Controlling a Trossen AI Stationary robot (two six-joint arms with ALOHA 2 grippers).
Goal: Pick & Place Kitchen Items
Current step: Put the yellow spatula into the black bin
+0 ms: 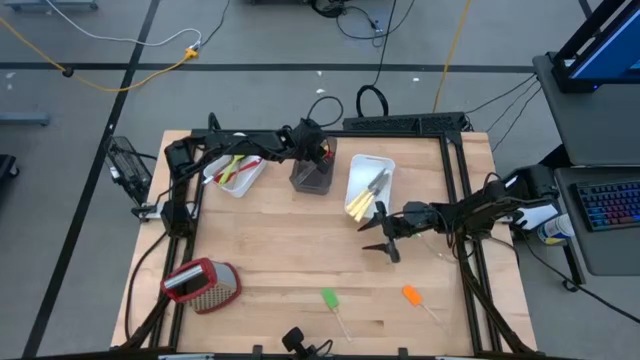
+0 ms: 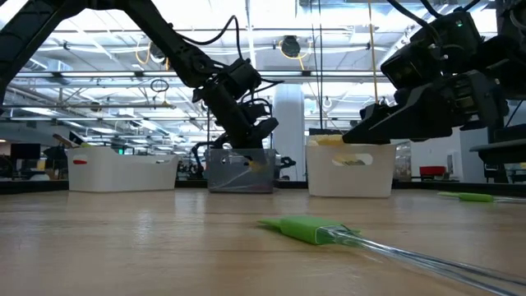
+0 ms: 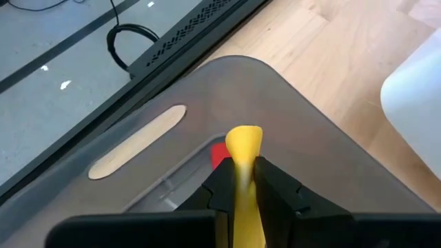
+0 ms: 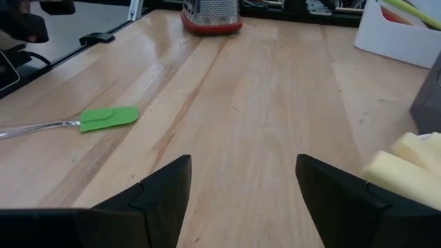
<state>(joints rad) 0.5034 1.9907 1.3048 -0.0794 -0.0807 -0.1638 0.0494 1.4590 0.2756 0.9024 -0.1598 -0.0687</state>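
Yellow spatula (image 3: 242, 148) is seen pinched between the left gripper (image 1: 318, 152)'s fingers above the dark tub (image 1: 312, 174). From above, three tubs are counted along the desk (image 1: 280, 250)'s far edge — a white tub (image 1: 240, 172) with red and green utensils, the dark one, and another white tub (image 1: 368, 186) with pale-handled knives. A green spatula (image 1: 329, 298), an orange spatula (image 1: 411, 294) and a grater (image 1: 200, 283) lie near the front.

At desk height, the green spatula's handle is cut off.

Past the left wrist, something red, mostly hidden, lies in the dark tub.

Past the right wrist, the right gripper (image 4: 241, 186)'s fingers are spread, empty, above bare wood.
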